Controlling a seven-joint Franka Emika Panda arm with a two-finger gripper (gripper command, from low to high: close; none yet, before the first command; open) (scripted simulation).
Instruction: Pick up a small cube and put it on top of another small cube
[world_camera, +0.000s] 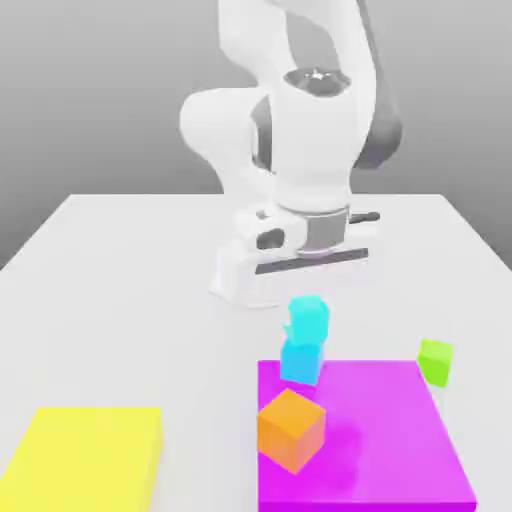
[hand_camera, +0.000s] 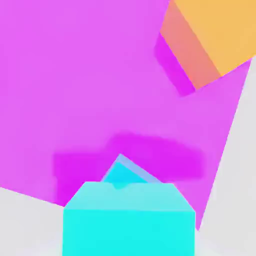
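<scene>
Resting on sky-cyan cube (world_camera: 300, 362): turquoise cube (world_camera: 308, 320), tilted | magenta mat (world_camera: 400, 440) beneath | jaws: cannot tell

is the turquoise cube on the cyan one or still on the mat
On it: the turquoise cube sits atop the cyan cube, rotated askew, at the magenta mat's edge.

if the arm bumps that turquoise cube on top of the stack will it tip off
Probably yes. The turquoise cube sits twisted and tilted on the cyan cube, not squarely. Its plain, smooth-looking faces suggest it would slide rather than roll. The base looks equally small, so both might topple.
</scene>
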